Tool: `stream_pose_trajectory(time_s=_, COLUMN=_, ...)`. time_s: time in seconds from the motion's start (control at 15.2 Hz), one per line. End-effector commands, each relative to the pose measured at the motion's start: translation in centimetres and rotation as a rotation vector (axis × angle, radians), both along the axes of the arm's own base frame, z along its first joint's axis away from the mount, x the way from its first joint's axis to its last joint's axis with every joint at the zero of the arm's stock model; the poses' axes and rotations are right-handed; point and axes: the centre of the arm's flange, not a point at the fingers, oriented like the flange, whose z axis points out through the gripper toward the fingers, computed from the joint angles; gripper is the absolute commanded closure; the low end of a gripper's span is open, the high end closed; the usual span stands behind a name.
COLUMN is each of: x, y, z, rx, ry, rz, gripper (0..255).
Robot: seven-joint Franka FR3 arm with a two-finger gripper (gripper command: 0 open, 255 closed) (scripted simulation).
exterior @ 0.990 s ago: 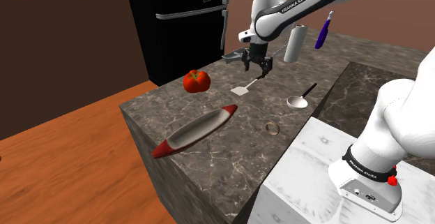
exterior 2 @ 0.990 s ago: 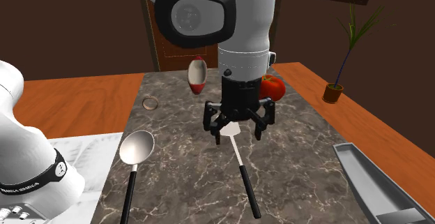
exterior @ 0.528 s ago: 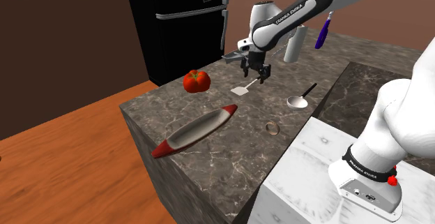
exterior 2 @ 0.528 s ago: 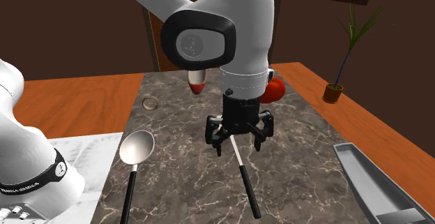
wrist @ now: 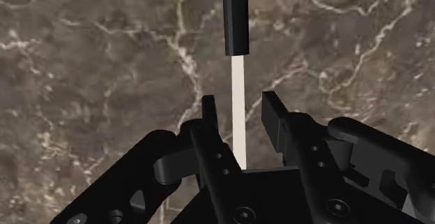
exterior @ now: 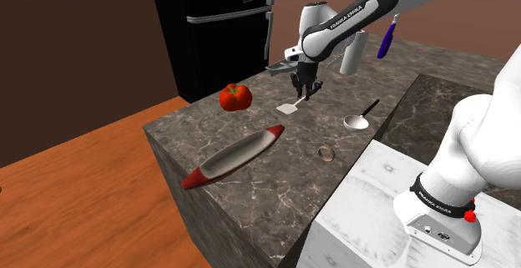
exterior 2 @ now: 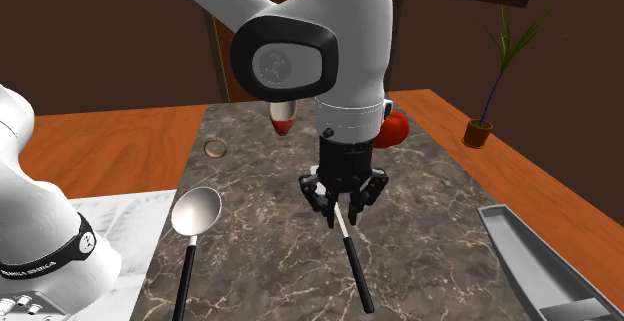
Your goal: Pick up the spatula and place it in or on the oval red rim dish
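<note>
Since half a second ago the jaws have drawn in from a wide spread to a narrow gap, while the arm stands where it was. They straddle the pale shaft of the spatula [wrist: 238, 111], and in the wrist view a sliver of marble shows on each side of it, so nothing is clasped. The spatula [exterior: 290, 106] lies flat on the dark marble worktop [exterior: 275, 187], its black handle [exterior 2: 355, 269] pointing away from the blade. The long red-tipped dish [exterior: 234, 156] lies apart from it, toward the shoulder view's lower left, with a tomato [exterior: 235, 97] nearby.
</note>
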Motion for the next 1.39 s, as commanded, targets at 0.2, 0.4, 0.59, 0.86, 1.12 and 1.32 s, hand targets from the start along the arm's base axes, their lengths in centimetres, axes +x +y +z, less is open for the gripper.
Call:
stream_pose_trajectory(time_s=0.2, x=0.0, y=0.0, z=0.0, rx=0.000, ry=0.000, rz=0.000, gripper=255)
stream_pose_trajectory(time_s=0.4, x=0.0, y=0.0, z=0.0, rx=0.000, ry=0.000, rz=0.000, gripper=255)
stream_pose_trajectory(time_s=0.59, x=0.0, y=0.0, z=1.1, rx=0.000, ry=0.000, rz=0.000, gripper=255)
stream_pose_trajectory(time_s=0.86, x=0.0, y=0.0, z=3.2, rx=0.000, ry=0.000, rz=0.000, gripper=255)
stream_pose_trajectory(time_s=1.12, x=0.0, y=0.0, z=5.3, rx=0.000, ry=0.000, rz=0.000, gripper=255)
stream_pose_trajectory(time_s=1.32, x=0.0, y=0.0, z=6.9, rx=0.000, ry=0.000, rz=0.000, gripper=255)
